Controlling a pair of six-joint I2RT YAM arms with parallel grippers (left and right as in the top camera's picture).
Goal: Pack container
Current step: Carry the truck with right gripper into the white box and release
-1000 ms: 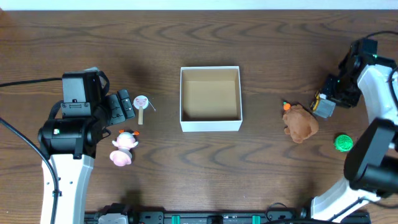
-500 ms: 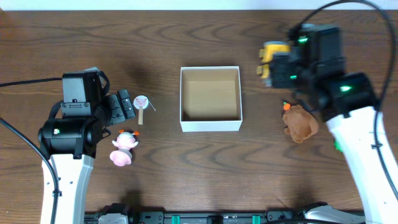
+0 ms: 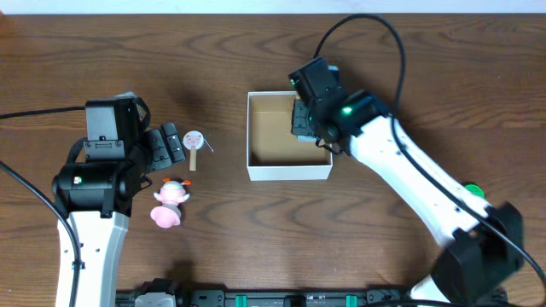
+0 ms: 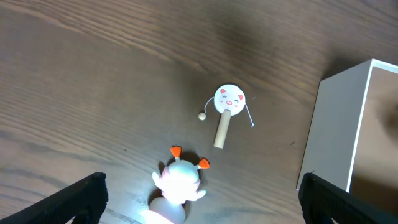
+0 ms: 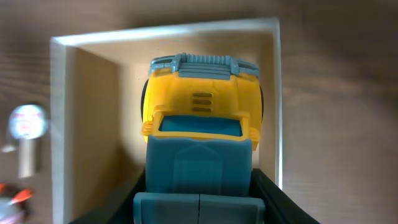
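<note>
Sitting at the middle of the desk, the container has the right gripper over its 3 o'clock side, clamped on a yellow truck. Lower squarely: that rim is close, and open room lies toward 9 o'clock. Left gripper, jaws apart, stands well clear at 9 o'clock.

White arm links, black joint housings, black cables, green LED near right wrist.

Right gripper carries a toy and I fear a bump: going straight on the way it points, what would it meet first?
Most likely the container's brown floor: the right gripper points down into it, and the yellow truck in its fingers would touch first. Height above is unclear.
</note>
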